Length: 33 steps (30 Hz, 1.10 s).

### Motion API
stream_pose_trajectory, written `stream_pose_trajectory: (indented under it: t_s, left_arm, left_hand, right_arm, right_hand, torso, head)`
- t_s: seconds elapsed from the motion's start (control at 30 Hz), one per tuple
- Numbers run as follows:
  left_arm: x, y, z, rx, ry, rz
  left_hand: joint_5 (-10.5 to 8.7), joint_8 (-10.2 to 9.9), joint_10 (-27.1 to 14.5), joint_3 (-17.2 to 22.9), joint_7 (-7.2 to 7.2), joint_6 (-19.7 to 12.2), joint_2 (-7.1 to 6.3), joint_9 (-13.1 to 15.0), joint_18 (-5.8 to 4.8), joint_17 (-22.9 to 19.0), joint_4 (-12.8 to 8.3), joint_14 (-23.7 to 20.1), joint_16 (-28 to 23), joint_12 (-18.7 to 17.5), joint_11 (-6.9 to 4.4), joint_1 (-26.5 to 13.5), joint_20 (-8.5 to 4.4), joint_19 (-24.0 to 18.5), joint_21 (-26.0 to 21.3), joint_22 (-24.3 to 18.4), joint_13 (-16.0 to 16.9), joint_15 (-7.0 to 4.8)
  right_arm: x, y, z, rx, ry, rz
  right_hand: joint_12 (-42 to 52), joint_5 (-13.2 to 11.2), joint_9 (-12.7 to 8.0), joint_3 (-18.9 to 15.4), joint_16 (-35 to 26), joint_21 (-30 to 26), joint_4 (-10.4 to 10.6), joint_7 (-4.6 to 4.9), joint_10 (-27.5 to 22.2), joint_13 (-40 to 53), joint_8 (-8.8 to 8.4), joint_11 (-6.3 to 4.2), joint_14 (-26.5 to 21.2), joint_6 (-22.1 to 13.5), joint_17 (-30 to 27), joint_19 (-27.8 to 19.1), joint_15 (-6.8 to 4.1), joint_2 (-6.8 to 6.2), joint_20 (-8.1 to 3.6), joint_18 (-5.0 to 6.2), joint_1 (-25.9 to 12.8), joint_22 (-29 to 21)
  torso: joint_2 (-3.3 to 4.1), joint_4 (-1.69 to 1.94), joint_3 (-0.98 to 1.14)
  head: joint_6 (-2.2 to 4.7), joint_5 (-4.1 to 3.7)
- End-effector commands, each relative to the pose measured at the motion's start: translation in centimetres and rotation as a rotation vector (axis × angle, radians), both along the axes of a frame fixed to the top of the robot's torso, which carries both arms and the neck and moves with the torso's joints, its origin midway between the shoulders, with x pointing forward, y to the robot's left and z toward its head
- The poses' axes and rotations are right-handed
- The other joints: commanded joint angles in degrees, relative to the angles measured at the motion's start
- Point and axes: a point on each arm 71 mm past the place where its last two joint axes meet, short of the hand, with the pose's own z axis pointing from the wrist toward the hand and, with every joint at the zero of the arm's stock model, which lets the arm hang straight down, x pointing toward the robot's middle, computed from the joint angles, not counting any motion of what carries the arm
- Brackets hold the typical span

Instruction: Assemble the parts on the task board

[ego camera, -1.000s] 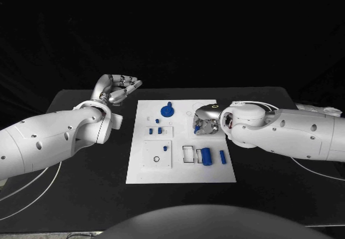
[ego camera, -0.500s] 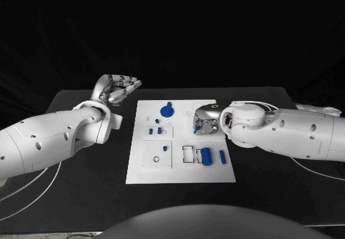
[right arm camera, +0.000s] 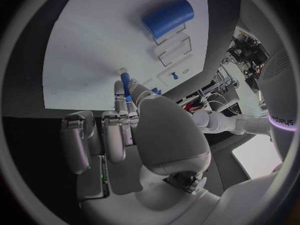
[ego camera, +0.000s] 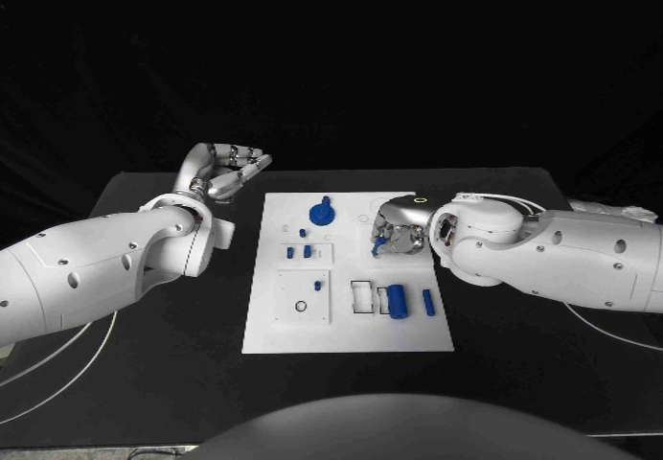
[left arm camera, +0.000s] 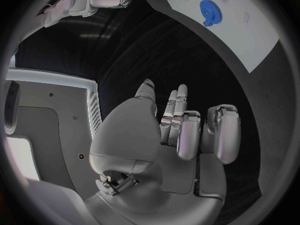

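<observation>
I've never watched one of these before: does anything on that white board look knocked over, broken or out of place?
Nothing stands out. The white board lies square on the table, its blue pieces, such as the gear and the cylinder, look intact, and nothing has spilled. The right hand pinches a small blue piece.

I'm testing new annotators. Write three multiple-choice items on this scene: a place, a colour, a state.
1. Where does the blue gear lie?
A) at the task board's far end
B) on the black table
C) in the left robot hand
2. What colour is the large cylinder on the board?
A) grey
B) blue
C) red
3. What is the right robot hand doing?
A) resting empty on the table
B) pinching a small blue part
C) gripping the gear
Answers:
1 A: the gear sits by the board's edge farthest from the robot.
2 B: head and right wrist views show it blue.
3 B: the right wrist view shows the part between its fingertips.
</observation>
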Motion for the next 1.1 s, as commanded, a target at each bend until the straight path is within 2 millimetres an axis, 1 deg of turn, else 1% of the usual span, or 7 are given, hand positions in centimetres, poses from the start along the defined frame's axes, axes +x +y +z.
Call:
stream_pose_trajectory:
  t_s: [0.03, 0.3, 0.47, 0.63, 0.77, 0.9, 1.1]
  left_arm:
    - [0.0, -0.2, 0.1, -0.003, -0.003, -0.016]
    - [0.1, -0.3, 0.1, -0.002, -0.004, -0.017]
    - [0.2, -0.4, 0.0, -0.001, -0.004, -0.018]
    - [0.3, -0.5, 0.0, 0.0, -0.005, -0.019]
    - [0.4, -0.6, -0.1, 0.001, -0.005, -0.02]
    - [0.5, -0.8, -0.1, 0.002, -0.005, -0.022]
    - [0.7, -1.0, -0.2, 0.005, -0.007, -0.026]
  left_hand:
    - [0.11, 0.2, -0.1, -0.3, 0.11, -0.3, 0.57, 0.0, -0.36, 11.7, 0.0, 4.5, -0.2, 0.0, -0.1, -0.1, 0.27, 3.2, -0.1, 13.9, 0.0, 0.27]
    - [0.11, 0.2, -0.1, -0.3, 0.11, -0.3, 0.57, 0.0, -0.36, 11.7, 0.0, 4.5, -0.2, 0.0, -0.1, -0.1, 0.27, 3.2, -0.1, 13.9, 0.0, 0.27]
    - [0.11, 0.2, -0.1, -0.3, 0.11, -0.3, 0.57, 0.0, -0.36, 11.7, 0.0, 4.5, -0.2, 0.0, -0.1, -0.1, 0.27, 3.2, -0.1, 13.9, 0.0, 0.27]
    - [0.11, 0.2, -0.1, -0.3, 0.11, -0.3, 0.57, 0.0, -0.36, 11.7, 0.0, 4.5, -0.2, 0.0, -0.1, -0.1, 0.27, 3.2, -0.1, 13.9, 0.0, 0.27]
    - [0.2, 0.3, -0.1, -0.5, 0.1, -0.3, 0.74, 0.0, -0.36, 11.7, 0.0, 4.5, -0.2, 0.0, -0.09, 0.2, 0.27, 3.2, -0.2, 13.8, 0.0, 0.27]
    - [0.2, 0.3, -0.1, -0.5, 0.1, -0.3, 0.74, 0.0, -0.36, 11.7, 0.0, 4.5, -0.2, 0.0, -0.09, 0.2, 0.27, 3.2, -0.2, 13.8, 0.0, 0.27]
    - [0.2, 0.3, -0.1, -0.5, 0.1, -0.3, 0.74, 0.0, -0.36, 11.7, 0.0, 4.5, -0.2, 0.0, -0.09, 0.2, 0.27, 3.2, -0.2, 13.8, 0.0, 0.27]
  right_arm:
    - [0.0, 0.2, 1.4, 0.067, -0.044, 0.004]
    - [-0.3, 0.7, 4.6, 0.1, -0.099, 0.033]
    - [-0.9, 2.0, 5.4, 0.124, -0.086, 0.076]
    - [-1.7, 4.6, 5.4, 0.124, -0.028, 0.156]
    - [-2.4, 7.1, 5.3, 0.122, 0.003, 0.231]
    - [-2.8, 9.2, 5.2, 0.118, 0.008, 0.293]
    - [-3.4, 11.9, 4.3, 0.105, -0.001, 0.379]
  right_hand:
    - [-0.3, 0.3, 0.4, 0.3, 0.2, 0.3, 0.1, -0.22, 0.4, -0.1, 0.33, -0.09, 6.2, 1.3, 15.1, 6.0, -0.11, -0.04, -0.33, -0.39, 0.5, 15.1]
    - [-0.4, 0.3, 0.4, 0.4, 0.2, 0.3, 0.2, -0.14, 0.5, -0.1, 0.31, 0.0, 6.2, 1.4, 15.1, 6.0, 0.02, -0.13, -0.26, -0.39, 0.5, 15.1]
    - [-0.5, 0.3, 0.4, 0.4, 0.2, 0.3, 0.3, -0.03, 0.6, -0.1, 0.26, 0.11, 6.2, 1.5, 15.1, 6.0, 0.16, -0.26, -0.17, -0.39, 0.4, 15.1]
    - [-0.6, 0.3, 0.4, 0.4, 0.2, 0.3, 0.3, 0.09, 0.5, -0.1, 0.15, 0.28, 6.2, 1.4, 15.1, 6.0, 0.33, -0.35, -0.06, -0.39, 0.4, 15.1]
    - [-0.8, 0.3, 0.4, 0.6, 0.2, 0.3, 0.3, 0.19, 0.4, -0.1, 0.02, 0.4, 6.2, 1.4, 15.1, 6.0, 0.48, -0.38, 0.06, -0.39, 0.5, 15.1]
    - [-0.8, 0.3, 0.3, 0.7, 0.2, 0.3, 0.3, 0.24, 0.3, -0.2, -0.05, 0.45, 6.2, 1.3, 15.1, 6.0, 0.54, -0.39, 0.11, -0.39, 0.6, 15.1]
    - [-1.0, 0.3, 0.3, 0.9, 0.2, 0.3, 0.2, 0.36, 0.0, -0.2, -0.24, 0.6, 6.2, 1.2, 15.1, 6.0, 0.69, -0.44, 0.25, -0.39, 0.8, 15.1]
  torso:
    - [0.01, -0.01, 0.01]
    - [0.0, -0.02, -0.01]
    - [-0.06, 0.06, 0.01]
    - [-0.06, 0.04, 0.08]
    - [-0.04, 0.21, 0.01]
    - [-0.06, 0.16, 0.0]
    - [-0.1, 0.13, -0.1]
  head:
    - [0.0, 0.05]
    - [0.0, 0.12]
    - [0.0, 0.16]
    - [0.0, 1.31]
    - [0.0, 2.45]
    - [0.0, 3.64]
    - [0.0, 4.61]
